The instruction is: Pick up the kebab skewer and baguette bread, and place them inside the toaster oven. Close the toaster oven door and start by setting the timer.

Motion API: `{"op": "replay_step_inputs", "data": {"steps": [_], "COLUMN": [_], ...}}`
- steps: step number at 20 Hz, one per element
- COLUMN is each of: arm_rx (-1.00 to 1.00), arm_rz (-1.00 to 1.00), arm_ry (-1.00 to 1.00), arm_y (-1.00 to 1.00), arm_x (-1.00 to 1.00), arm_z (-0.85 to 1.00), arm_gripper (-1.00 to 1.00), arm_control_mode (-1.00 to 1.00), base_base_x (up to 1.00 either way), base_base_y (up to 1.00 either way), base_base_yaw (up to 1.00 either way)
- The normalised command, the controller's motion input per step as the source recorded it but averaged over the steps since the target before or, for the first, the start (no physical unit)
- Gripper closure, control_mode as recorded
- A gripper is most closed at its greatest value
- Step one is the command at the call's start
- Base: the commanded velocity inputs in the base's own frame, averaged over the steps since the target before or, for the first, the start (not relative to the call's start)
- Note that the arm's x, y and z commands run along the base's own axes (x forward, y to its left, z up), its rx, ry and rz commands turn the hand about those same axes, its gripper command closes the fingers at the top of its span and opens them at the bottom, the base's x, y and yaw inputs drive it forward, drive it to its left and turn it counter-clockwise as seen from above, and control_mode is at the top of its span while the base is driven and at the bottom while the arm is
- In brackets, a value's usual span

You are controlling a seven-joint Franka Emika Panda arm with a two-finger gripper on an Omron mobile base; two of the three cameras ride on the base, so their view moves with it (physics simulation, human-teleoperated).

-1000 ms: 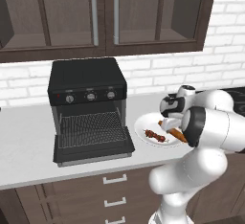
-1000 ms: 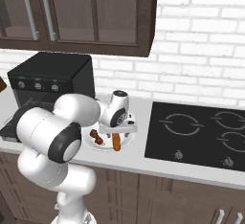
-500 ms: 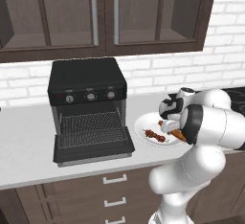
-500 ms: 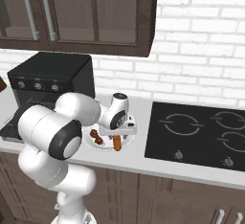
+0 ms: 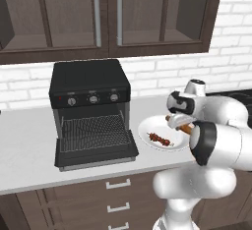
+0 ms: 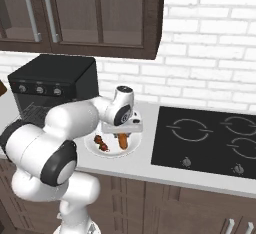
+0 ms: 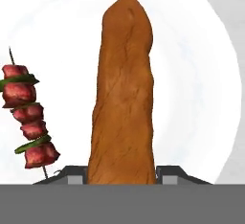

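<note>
On the left part of the surface (image 5: 29,145), near the back wall, the toaster oven (image 5: 91,89) is seen, a black box with three round knobs and a small red light on its front. The toaster oven door (image 5: 96,153) is dropped down flat toward the front edge of the surface, and the wire rack (image 5: 93,130) is shown inside the open cavity.

To the right of the oven, apart from it, a white plate (image 5: 147,126) is placed in the middle of the surface. The kebab skewer (image 5: 160,139) is lying on the plate, on the side nearer to the front edge. In the hand view the kebab skewer (image 7: 29,117) is seen with red meat chunks and thin green pieces between them, beside the baguette bread (image 7: 124,94) but not touching it.

The baguette bread (image 5: 182,126) is held just above the right half of the plate, partly covered by the arm. The gripper (image 6: 122,130) is lifting it. In the hand view the near end of the loaf is placed between the two fingers (image 7: 74,173), which are partly closed and press on the bread at both its sides.

Further right, in the right base view, a black cooktop (image 6: 210,138) is set into the surface.
</note>
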Motion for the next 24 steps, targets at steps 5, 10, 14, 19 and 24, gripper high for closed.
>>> {"op": "replay_step_inputs", "data": {"steps": [5, 10, 14, 19, 24], "arm_rx": [0.00, -0.01, 0.00, -0.11, -0.07], "arm_rz": [0.28, 0.42, 0.51, 0.42, 0.38], "arm_ry": [0.00, 0.00, 0.00, -0.03, -0.06], "arm_y": [0.63, 0.94, 0.99, 1.00, 1.00], "arm_x": [-0.56, -0.61, -0.44, -0.42, -0.10], "arm_z": [0.88, 0.71, 0.52, 0.14, 0.21], "arm_gripper": [1.00, 1.00, 1.00, 1.00, 1.00], "arm_control_mode": [-1.00, -1.00, -1.00, -1.00, -1.00], "base_base_x": [0.00, 0.00, 0.00, 0.00, 0.00], "base_base_y": [0.00, 0.00, 0.00, 0.00, 0.00], "base_base_yaw": [0.00, 0.00, 0.00, 0.00, 0.00]}}
